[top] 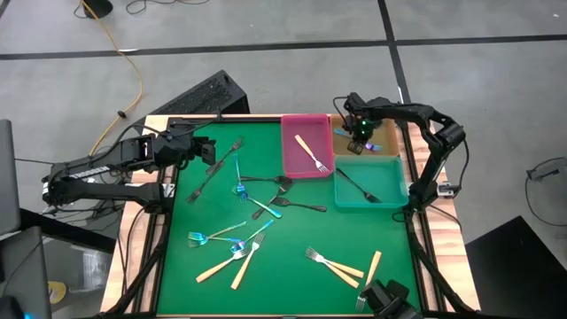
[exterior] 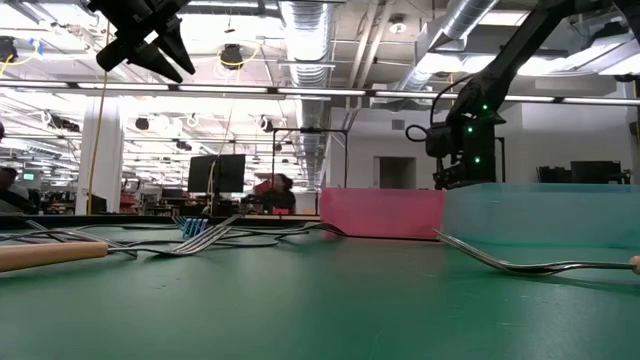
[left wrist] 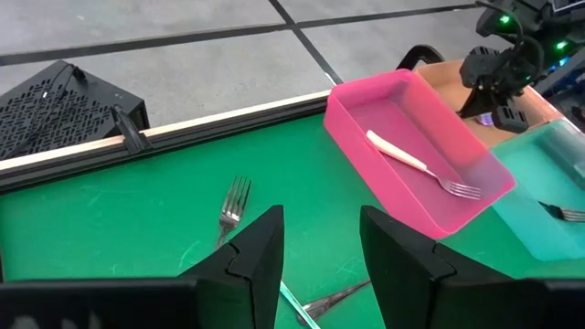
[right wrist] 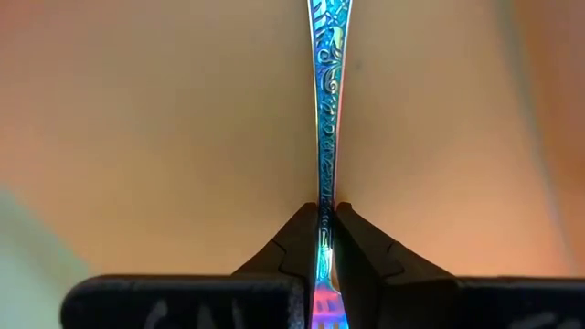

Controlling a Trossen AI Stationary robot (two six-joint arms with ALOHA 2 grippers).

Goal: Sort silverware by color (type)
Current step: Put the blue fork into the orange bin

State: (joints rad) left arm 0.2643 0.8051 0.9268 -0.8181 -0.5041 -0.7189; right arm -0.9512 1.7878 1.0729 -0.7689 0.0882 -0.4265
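Your right gripper [right wrist: 325, 212] sits low in the tan bin [top: 390, 133] at the mat's far right corner, its fingers pinched on the handle of a blue fork [right wrist: 327, 100], which runs straight out from the tips over the bin floor. Your left gripper [left wrist: 320, 238] hovers above the far left of the green mat [top: 292, 244], fingers parted with nothing between them.

A tan-handled fork [top: 312, 152] lies in the pink bin [top: 288, 146], a black fork [top: 356, 186] in the teal bin [top: 394, 182].

The other forks are scattered on the mat: black ones [top: 275, 182] near the centre, blue ones [top: 232, 239] among them, tan-handled ones [top: 341, 266] along the near edge.
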